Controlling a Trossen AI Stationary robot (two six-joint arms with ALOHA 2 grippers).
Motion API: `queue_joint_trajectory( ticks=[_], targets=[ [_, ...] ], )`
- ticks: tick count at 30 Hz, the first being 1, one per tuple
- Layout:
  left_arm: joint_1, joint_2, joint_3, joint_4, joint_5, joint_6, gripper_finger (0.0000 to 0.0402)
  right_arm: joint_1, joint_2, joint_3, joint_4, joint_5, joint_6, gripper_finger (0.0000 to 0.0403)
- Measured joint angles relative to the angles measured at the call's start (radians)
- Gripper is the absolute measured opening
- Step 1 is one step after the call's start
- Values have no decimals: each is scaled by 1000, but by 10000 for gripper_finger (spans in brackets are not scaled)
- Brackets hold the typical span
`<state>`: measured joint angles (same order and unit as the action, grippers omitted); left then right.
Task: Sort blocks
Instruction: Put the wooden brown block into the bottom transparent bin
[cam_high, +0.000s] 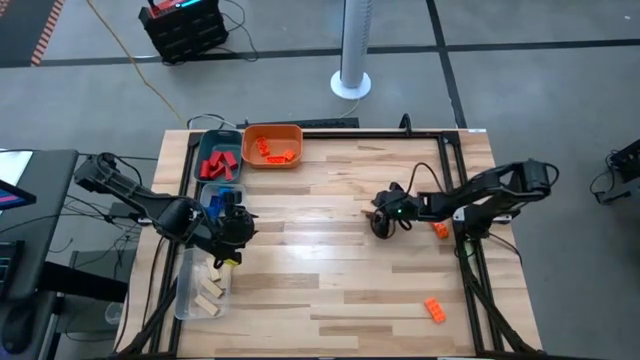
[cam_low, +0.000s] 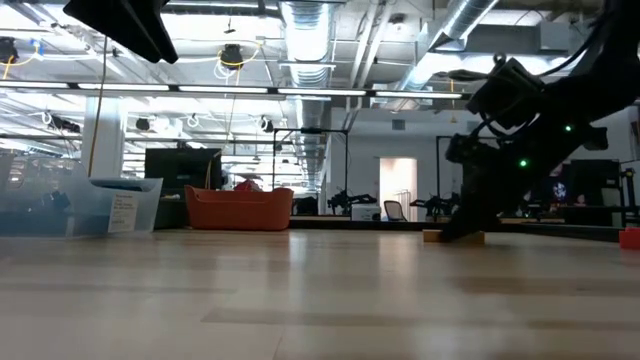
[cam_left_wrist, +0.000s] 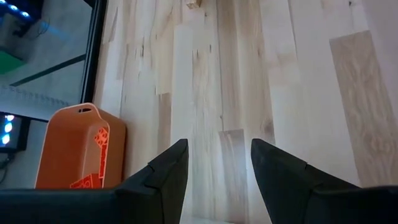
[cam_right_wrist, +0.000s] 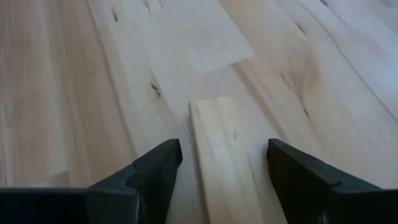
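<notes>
Tan wood block (cam_right_wrist: 219, 155) lying flat between the spread fingers of the right gripper (cam_right_wrist: 221, 171) at mid-table, high view – orange blocks (cam_high: 436, 309) scattered near it, left gripper (cam_left_wrist: 214, 165) by the clear tray (cam_high: 186, 290), jaws apart, empty.

My worktop (cam_high: 330, 250): wood planks; four trays (cam_high: 272, 146) at left edge, loose orange blocks (cam_high: 434, 309) at right.

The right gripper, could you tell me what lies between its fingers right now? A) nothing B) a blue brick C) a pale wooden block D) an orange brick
C: in the right wrist view, a pale wooden block lies on the table between the open right gripper fingers.
</notes>
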<state>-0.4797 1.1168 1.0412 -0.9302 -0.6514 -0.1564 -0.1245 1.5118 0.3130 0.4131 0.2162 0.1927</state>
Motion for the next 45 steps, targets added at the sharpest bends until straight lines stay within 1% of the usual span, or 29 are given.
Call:
queue_joint_trajectory(
  ticks=[3,6,8,14,16,22,24,26,31,34,37,40,45],
  targets=[
    [0,0,0,-1,0,-2,169,0,26,1,16,8,13,256],
    [0,0,0,-3,9,-2,169,4,21,1,10,16,16,234],
    [0,0,0,-3,19,-3,169,8,5,1,4,19,17,205],
    [0,0,0,2,18,-3,169,7,-42,4,-14,15,20,85],
    [0,0,0,18,18,12,169,12,-55,18,-19,3,32,58],
    [0,14,0,133,15,108,169,54,-111,109,-27,18,43,58],
    [1,27,0,165,14,136,169,73,-138,151,-23,44,43,67],
    [5,45,0,191,14,157,169,93,-162,198,-15,48,42,73],
    [-1,83,-4,194,61,126,169,196,-177,311,-16,51,2,75],
    [-10,101,-34,249,71,152,169,265,-143,373,-12,49,-30,75],
    [-7,130,-68,334,70,285,169,302,-85,434,-17,8,-29,75],
    [4,178,-77,431,67,453,169,306,-17,499,-14,-83,9,75],
    [31,246,-76,560,65,606,169,306,88,571,-22,-221,19,76]
  ],
)
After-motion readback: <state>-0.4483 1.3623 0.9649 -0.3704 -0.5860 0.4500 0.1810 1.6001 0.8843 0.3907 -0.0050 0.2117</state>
